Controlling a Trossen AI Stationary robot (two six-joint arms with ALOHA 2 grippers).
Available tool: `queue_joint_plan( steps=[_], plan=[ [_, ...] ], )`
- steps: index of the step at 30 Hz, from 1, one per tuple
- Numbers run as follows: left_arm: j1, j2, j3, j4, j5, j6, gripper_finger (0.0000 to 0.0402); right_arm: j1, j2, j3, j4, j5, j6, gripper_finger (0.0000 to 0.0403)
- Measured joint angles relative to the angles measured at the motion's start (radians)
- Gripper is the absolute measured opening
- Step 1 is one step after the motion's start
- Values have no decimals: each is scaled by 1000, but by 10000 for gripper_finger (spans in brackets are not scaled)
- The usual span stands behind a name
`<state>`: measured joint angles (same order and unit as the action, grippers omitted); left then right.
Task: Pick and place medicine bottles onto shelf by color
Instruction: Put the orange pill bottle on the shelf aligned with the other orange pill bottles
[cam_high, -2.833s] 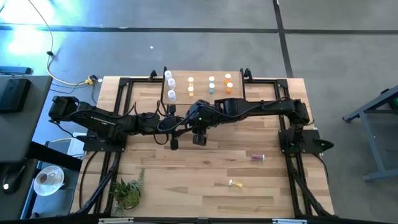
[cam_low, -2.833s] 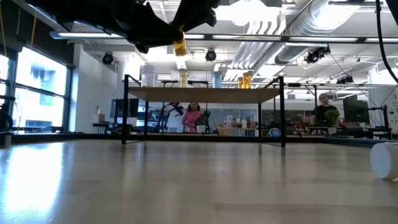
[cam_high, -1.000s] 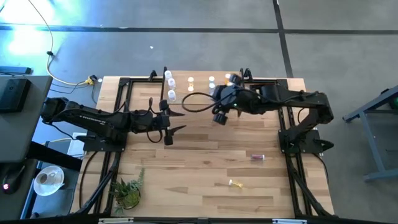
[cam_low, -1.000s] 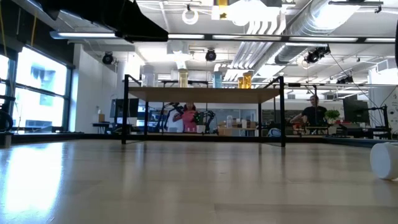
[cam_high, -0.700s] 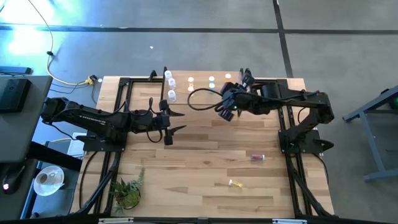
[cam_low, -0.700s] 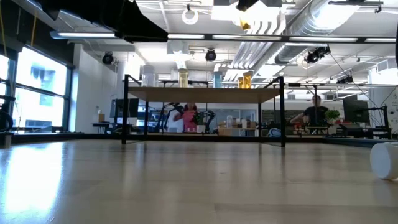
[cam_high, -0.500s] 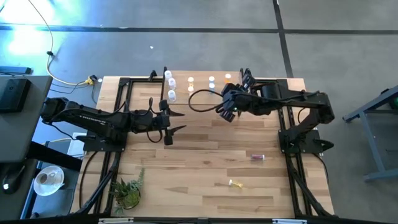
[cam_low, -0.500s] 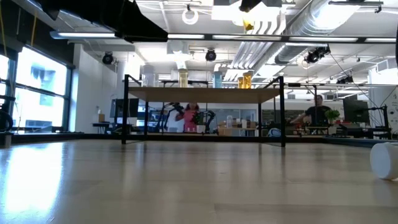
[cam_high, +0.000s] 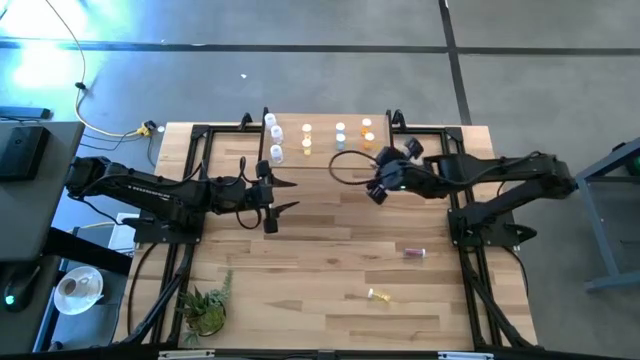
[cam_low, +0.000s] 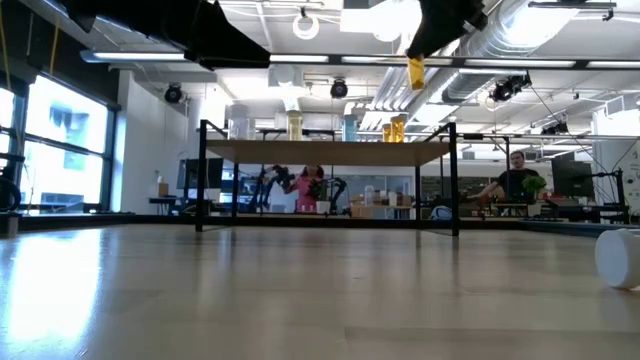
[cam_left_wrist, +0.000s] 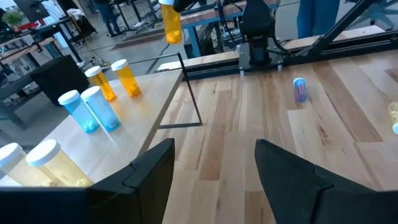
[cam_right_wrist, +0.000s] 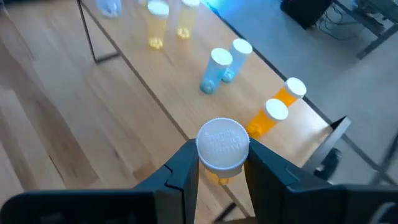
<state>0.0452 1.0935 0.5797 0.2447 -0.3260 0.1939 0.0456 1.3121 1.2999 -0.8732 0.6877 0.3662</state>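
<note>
Clearly the right gripper (cam_right_wrist: 222, 163) pinched an orange bottle (cam_right_wrist: 222, 146) upright; the two orange bottles (cam_right_wrist: 278, 108) on the shelf (cam_right_wrist: 143, 93) stood at two o'clock of it, near.

Bright, even indoor light. In the low view, ceiling lamps (cam_low: 395, 20) glare white at upper centre and windows (cam_low: 60, 150) glow at left. The right wrist view's upper edge is soft and out of focus.

R tool (cam_high: 379, 192) hovers by shelf (cam_high: 325, 160) w/ bottles (cam_high: 306, 140); L tool (cam_high: 280, 196) mid-table.
</note>
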Motion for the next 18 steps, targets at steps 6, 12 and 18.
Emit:
queue_joint_plan(
  steps=[6,12,18],
  plan=[
    [0,0,0,1,0,-4,211,-25,-134,-208,245,2,-6,95],
    [0,0,0,5,0,-8,211,-116,-158,-337,409,-64,-4,95],
    [0,0,0,6,0,-11,211,-200,-120,-356,475,-169,-6,95]
  ],
)
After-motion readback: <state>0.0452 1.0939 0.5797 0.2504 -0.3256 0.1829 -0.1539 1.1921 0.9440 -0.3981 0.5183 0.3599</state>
